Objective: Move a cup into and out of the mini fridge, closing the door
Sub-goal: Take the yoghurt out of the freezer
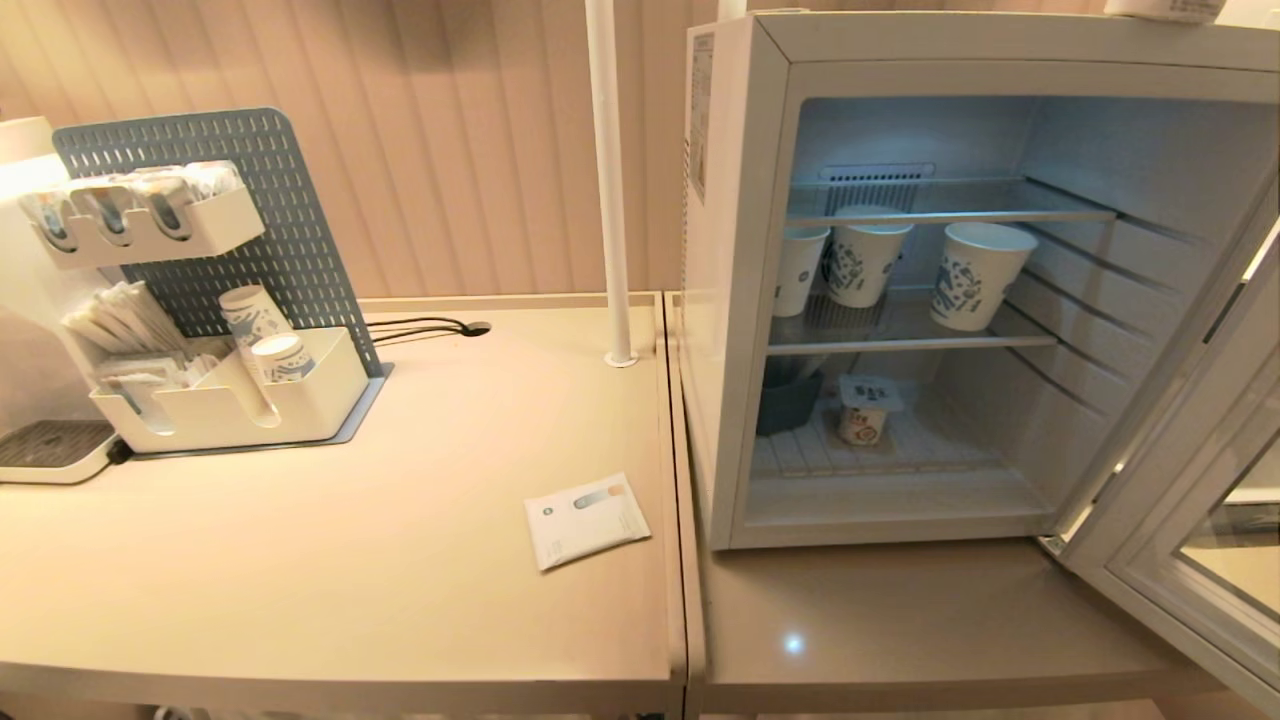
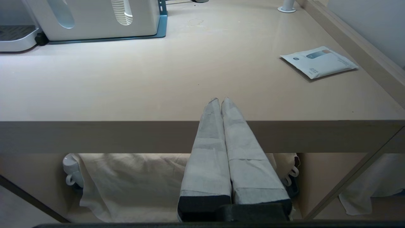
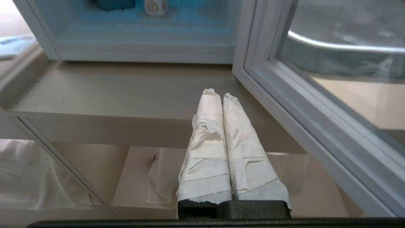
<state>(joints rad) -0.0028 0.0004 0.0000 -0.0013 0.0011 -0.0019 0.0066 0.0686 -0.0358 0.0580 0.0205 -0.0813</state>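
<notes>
Nearest you, both arms sit low at the front edge of the smooth beige desk [image 1: 400,560]: your left gripper [image 2: 220,100] and your right gripper [image 3: 217,94], each wrapped in crinkled white tape, have their jaws pressed together on nothing. The right one faces the open fridge, just beside the bottom corner of the door [image 3: 303,104], a wide pale grey-white frame around a large glass pane, which stands swung out past the desk's right front corner. A flat white paper packet [image 1: 586,519] lies on the desk near the seam at the fridge's left front corner. Behind it the white boxy mini fridge [image 1: 735,300] stands wide open, its walls smooth and ribbed with shelf rails. The small squat white yogurt-style cup [image 1: 866,410], with a square printed foil lid and an orange mark on its side, stands upright on the bottom wire rack, towards the back, beside a dark blue tub [image 1: 790,398]. Three taller patterned white paper cups [image 1: 975,275] stand on the glass shelf above. So the cup looks to be in; you still have to bring it out, as far as you can judge, and shut the door. At the far left, a grey-blue pegboard organiser [image 1: 215,270] holds sachets.
</notes>
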